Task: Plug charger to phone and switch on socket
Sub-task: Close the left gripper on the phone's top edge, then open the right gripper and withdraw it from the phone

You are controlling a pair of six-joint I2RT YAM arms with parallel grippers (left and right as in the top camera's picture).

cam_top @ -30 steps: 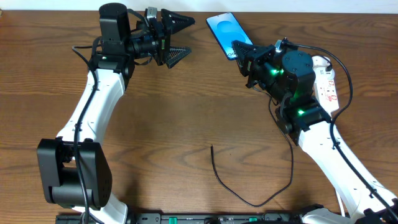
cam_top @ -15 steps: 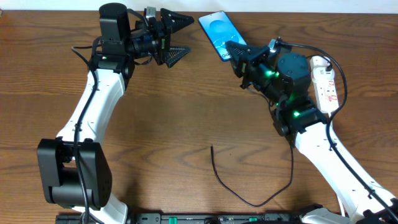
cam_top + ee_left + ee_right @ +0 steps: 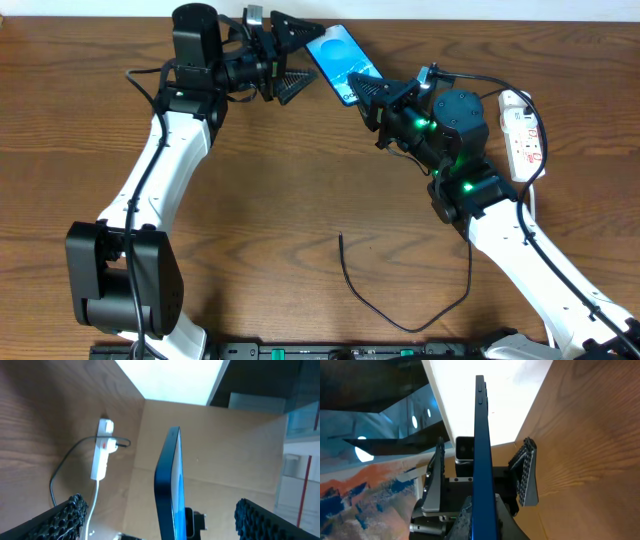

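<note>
The slim black-edged smartphone with the bright blue screen (image 3: 338, 60) is held clear of the brown wooden table (image 3: 250, 200) by the right gripper (image 3: 374, 92), whose fingers are pinched on one short end of it. In the right wrist view the phone is seen edge-on, rising straight out from between them. The left gripper (image 3: 312, 57) is presented at the phone's opposite end with its ribbed black fingers (image 3: 67, 512) spread wide. One finger stands on either side of the phone and neither touches it (a handover or a steadying grip seems to be in preparation, though that is only a judgement).

The long thin black charger cable (image 3: 410, 318) is left lying on the table well apart from the phone, on the side nearer the arm bases. Its small plug tip (image 3: 341, 238) is free and gripped by nothing. The narrow white power strip with small red marks (image 3: 525, 128) lies to the right of the phone, beyond the right arm, and is touched by neither gripper. Whether its switch is on cannot be told.

Little of the task is judged to be done: only the phone is in hand. The plug tip is yet to be taken up and seated in the phone, and the switch on the strip is yet to be pressed.
</note>
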